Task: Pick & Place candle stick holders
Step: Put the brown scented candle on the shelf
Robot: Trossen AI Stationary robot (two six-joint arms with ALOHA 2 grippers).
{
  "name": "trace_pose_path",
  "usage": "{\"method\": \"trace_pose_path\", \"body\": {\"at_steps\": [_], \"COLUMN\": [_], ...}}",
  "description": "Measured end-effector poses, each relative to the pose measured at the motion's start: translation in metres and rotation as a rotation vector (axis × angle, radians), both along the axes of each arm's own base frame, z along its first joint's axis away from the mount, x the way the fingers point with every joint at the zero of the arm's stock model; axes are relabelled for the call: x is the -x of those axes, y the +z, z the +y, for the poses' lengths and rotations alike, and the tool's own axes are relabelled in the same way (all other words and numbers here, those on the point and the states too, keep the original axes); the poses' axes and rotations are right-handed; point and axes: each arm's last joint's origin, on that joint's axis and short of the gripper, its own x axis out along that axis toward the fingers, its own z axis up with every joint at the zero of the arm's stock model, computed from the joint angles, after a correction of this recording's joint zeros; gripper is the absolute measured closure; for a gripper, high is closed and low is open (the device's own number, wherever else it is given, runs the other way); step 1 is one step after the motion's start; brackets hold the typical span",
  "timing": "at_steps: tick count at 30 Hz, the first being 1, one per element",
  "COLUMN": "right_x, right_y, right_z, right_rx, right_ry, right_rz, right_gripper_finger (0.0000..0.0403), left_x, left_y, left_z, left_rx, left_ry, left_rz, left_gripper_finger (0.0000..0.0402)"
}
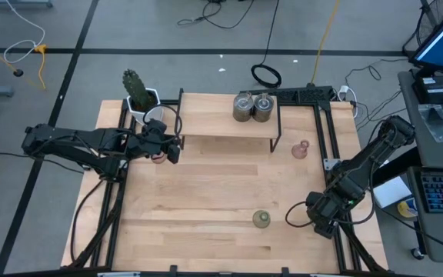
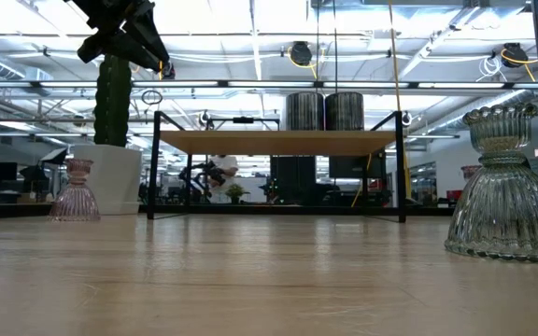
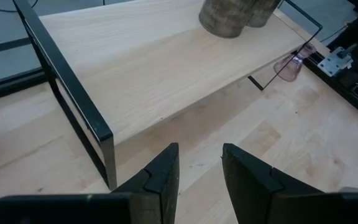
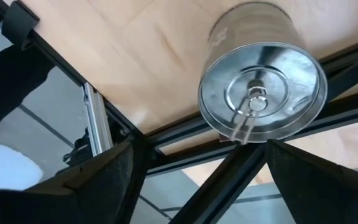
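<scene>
Right tool (image 1: pixel 323 218) is at the near-right edge of the desk (image 1: pixel 206 192), with a silvery metal holder (image 4: pixel 261 93) just beyond its wide-spread fingers (image 4: pixel 98 180), over the black frame rail there. Left tool (image 1: pixel 171 146) hangs at the left end of the raised shelf (image 1: pixel 221 115), just beside the white-potted cactus (image 1: pixel 138 91); its fingers (image 3: pixel 160 177) stand a little apart with nothing between them. Two more silvery holders (image 1: pixel 252 107) stand side by side, touching, on the right part of the shelf. One pinkish glass holder (image 1: pixel 300 148) sits on the desk just right of the shelf, another (image 2: pixel 74 189) low by the cactus pot. Olive-green holder (image 1: pixel 261 219) stands near the near edge, right of centre, left of the right tool.
</scene>
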Motion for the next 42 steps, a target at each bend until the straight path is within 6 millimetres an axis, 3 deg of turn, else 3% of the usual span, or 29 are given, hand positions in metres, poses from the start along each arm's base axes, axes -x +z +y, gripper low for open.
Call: {"method": "trace_pose_path", "body": {"at_steps": [24, 33, 42], "right_x": [0.0001, -0.0047, -0.0064], "right_y": [0.0000, 0.0005, 0.0010], "right_z": [0.0003, 0.0029, 0.0042], "right_rx": [0.024, 0.016, -0.019], "right_ry": [-0.115, -0.127, -0.018], "right_rz": [0.054, -0.021, -0.090], "right_gripper_finger": [0.0046, 0.0046, 0.0046], "left_x": [0.0000, -0.0001, -0.0001], "left_y": [0.0000, 0.0000, 0.0000], "left_z": [0.0000, 0.0000, 0.0000], "left_rx": [0.000, 0.001, 0.001], "left_ry": [-0.001, -0.001, -0.001], "left_rz": [0.000, 0.000, 0.000], "left_gripper_finger": [0.0279, 0.0279, 0.0279]}}
